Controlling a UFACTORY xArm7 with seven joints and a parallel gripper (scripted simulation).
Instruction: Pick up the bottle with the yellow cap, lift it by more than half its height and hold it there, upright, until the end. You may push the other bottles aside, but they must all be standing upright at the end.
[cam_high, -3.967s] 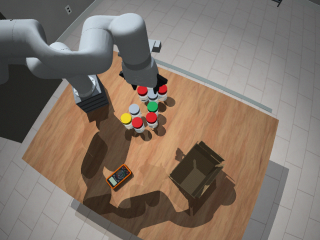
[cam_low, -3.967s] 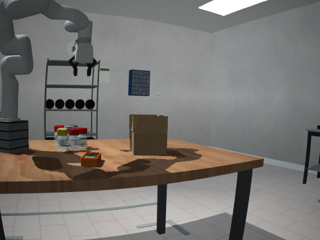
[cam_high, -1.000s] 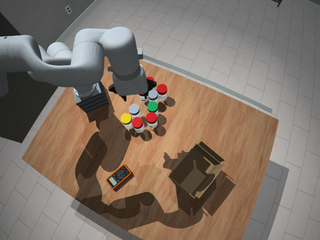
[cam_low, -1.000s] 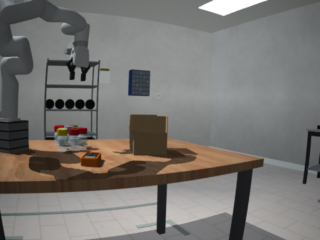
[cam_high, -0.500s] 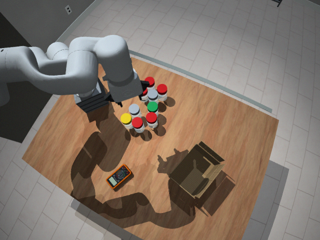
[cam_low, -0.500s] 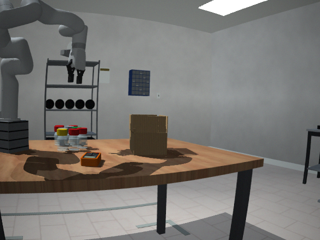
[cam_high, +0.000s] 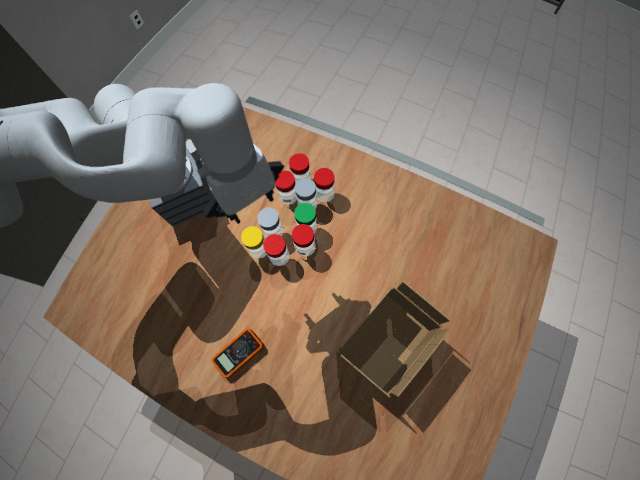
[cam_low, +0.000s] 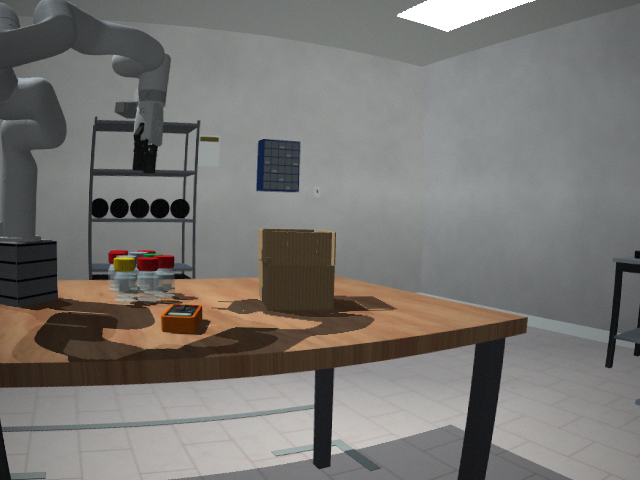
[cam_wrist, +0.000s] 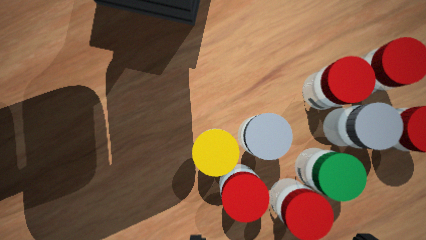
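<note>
The bottle with the yellow cap (cam_high: 251, 237) stands upright on the wooden table at the near left corner of a tight cluster of bottles. It also shows in the side view (cam_low: 124, 276) and in the wrist view (cam_wrist: 215, 152). A red-capped bottle (cam_high: 275, 246) and a grey-capped bottle (cam_high: 268, 219) stand right against it. My gripper (cam_low: 144, 162) is open and empty, high above the cluster and pointing down. In the wrist view only its fingertips show at the bottom edge. In the overhead view the arm hides most of it.
Other red-capped bottles (cam_high: 302, 236), a green-capped one (cam_high: 305, 212) and a grey one (cam_high: 305, 189) fill the cluster. An orange multimeter (cam_high: 237, 352) lies near the front. An open cardboard box (cam_high: 393, 338) stands to the right. The arm's black base (cam_low: 26, 271) sits at the left.
</note>
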